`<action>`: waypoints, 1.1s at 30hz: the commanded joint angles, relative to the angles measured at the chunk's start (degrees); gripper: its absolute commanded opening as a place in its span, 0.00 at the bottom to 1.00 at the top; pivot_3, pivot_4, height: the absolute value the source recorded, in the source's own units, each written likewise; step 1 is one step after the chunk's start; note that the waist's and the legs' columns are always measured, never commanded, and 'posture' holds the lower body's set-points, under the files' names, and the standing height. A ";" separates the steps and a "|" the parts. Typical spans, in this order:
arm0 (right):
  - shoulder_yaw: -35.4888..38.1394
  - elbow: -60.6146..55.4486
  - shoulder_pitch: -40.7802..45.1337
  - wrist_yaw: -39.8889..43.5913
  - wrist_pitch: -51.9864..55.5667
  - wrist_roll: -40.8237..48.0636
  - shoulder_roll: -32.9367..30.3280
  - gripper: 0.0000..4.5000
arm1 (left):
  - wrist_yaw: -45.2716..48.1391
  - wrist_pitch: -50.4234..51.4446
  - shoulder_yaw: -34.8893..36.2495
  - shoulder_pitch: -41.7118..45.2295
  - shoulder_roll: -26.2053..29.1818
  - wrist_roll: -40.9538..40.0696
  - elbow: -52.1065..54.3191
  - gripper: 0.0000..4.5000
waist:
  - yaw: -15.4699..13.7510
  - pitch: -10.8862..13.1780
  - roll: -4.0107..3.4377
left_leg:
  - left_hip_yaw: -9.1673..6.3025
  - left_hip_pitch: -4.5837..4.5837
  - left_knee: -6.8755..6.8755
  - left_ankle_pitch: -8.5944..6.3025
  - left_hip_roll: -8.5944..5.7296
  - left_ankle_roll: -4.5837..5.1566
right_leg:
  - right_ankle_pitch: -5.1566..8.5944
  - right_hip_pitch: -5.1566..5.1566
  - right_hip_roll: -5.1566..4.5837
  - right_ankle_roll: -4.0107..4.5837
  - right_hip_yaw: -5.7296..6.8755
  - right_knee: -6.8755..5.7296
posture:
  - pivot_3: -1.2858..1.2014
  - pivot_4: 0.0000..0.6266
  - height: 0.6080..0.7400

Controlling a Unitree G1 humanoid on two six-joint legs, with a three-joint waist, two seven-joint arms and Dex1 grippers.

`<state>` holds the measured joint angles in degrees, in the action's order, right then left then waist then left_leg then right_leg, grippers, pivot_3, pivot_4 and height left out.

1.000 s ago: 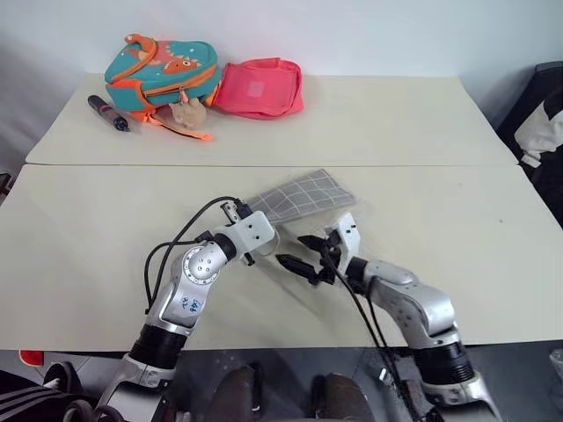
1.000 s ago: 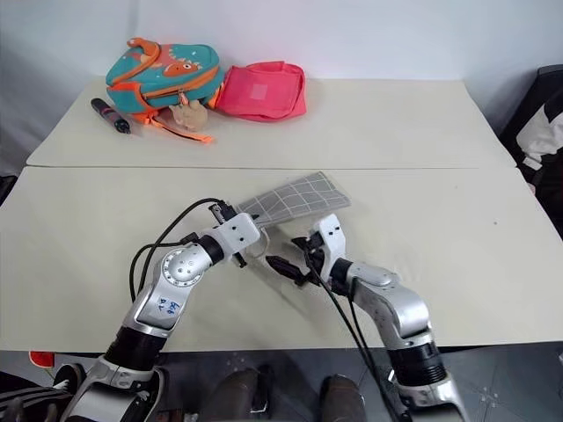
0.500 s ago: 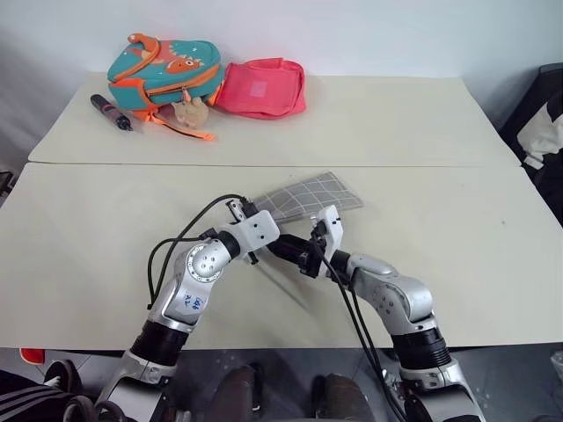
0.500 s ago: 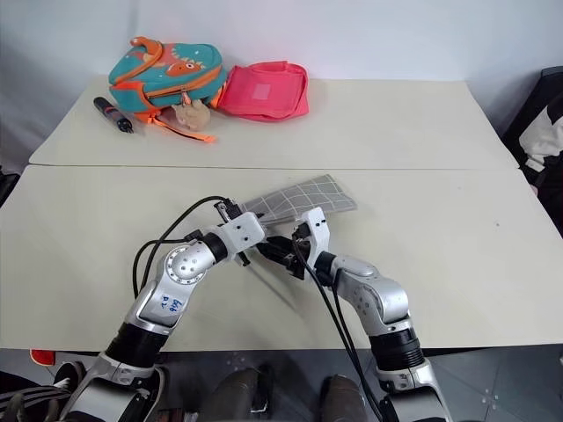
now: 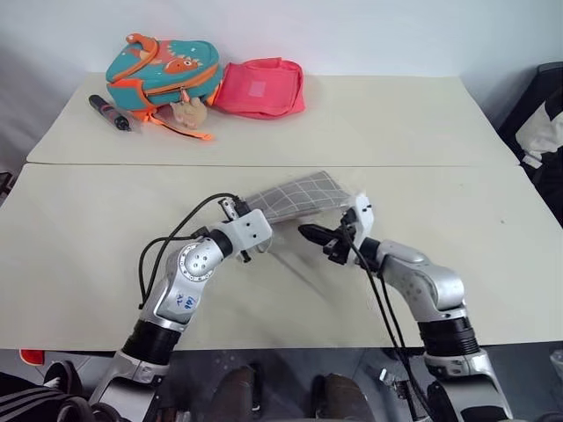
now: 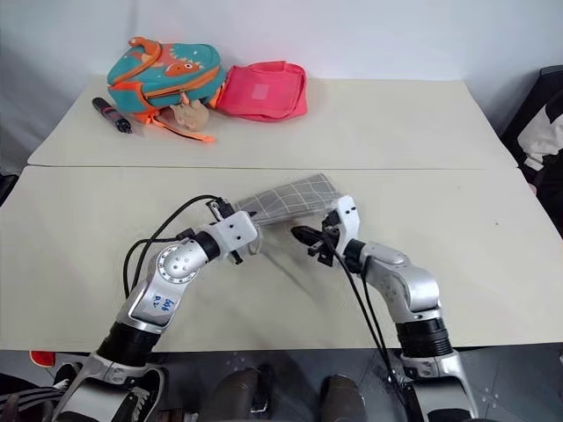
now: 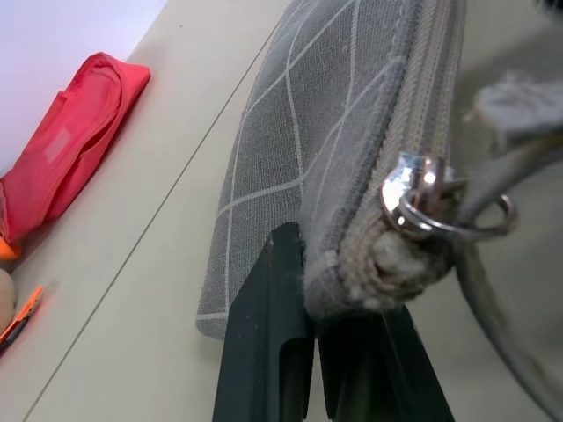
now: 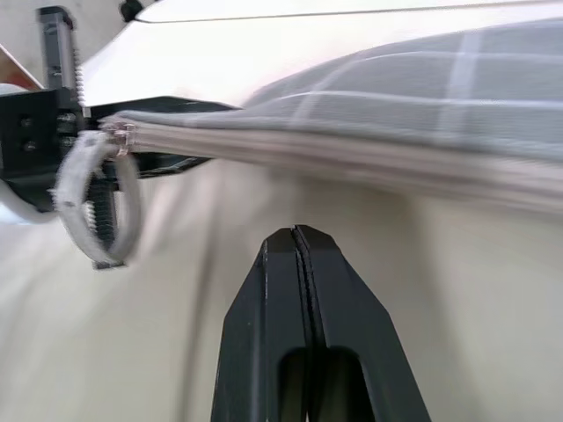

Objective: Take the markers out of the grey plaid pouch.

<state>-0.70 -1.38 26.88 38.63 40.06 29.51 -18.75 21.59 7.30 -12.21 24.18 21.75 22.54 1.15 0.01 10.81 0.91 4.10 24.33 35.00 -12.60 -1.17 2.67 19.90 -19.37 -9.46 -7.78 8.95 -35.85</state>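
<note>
Left wrist view shows the left gripper [image 7: 315, 347] pinching the corner of the grey plaid pouch [image 5: 297, 196], held just above the table [image 5: 422, 141] with its zip closed and ring pull [image 7: 440, 207] dangling. Unzipping is in hand; next the right gripper [image 5: 314, 236] must catch that ring. A second ago its fingers were spread; now they are pressed together on nothing, beside the pouch
</note>
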 commanded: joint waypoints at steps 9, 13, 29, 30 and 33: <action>0.91 -1.79 -0.86 2.38 -0.40 3.81 1.82 0.13 | -0.14 -2.19 0.70 0.65 0.66 -1.33 1.14 0.00 | 0.00 0.00 0.00 | 0.00 0.00 0.00 0.00 0.00 0.01 | 0.00 0.01 -0.01 0.00 0.01 0.01 | 0.52 0.24 1.00; -2.70 -4.96 -2.28 2.02 1.91 3.85 3.81 0.43 | 0.14 -2.47 -0.04 2.53 0.82 -0.83 0.65 0.00 | 0.02 0.00 0.00 | 0.00 0.00 0.00 0.00 0.00 0.01 | 0.00 0.01 -0.01 0.00 0.00 0.00 | 0.52 0.24 1.00; -6.13 -3.40 -1.25 -1.19 0.68 1.47 9.30 0.72 | 0.92 -1.46 -1.65 1.27 0.45 -0.03 3.24 0.00 | 0.05 0.00 0.00 | 0.00 0.00 0.00 0.00 -0.01 0.00 | 0.00 -0.02 0.00 0.00 -0.01 0.00 | 0.52 0.24 1.00; -6.11 -2.68 -0.50 -1.49 0.48 1.41 9.98 0.72 | 0.91 -1.37 -1.69 1.18 0.37 -0.02 3.38 0.00 | 0.05 0.00 0.00 | 0.00 0.00 0.00 0.00 -0.01 0.00 | 0.00 -0.03 0.00 0.00 -0.01 -0.01 | 0.52 0.24 1.00; -6.32 -1.25 0.72 -1.29 0.14 1.06 10.88 0.68 | 0.91 -1.13 -1.78 0.99 0.25 0.00 3.72 0.00 | 0.07 0.00 0.00 | 0.01 0.00 0.00 0.00 -0.01 0.00 | 0.00 -0.03 0.00 0.00 -0.01 -0.01 | 0.52 0.24 1.00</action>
<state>-6.58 -1.91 26.80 36.81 41.32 30.53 -8.34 22.67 6.39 -14.08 25.42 22.33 22.56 1.85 0.08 10.81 0.91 4.11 24.33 35.00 -12.60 -1.18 2.67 19.90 -19.40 -9.46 -7.78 8.93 -35.86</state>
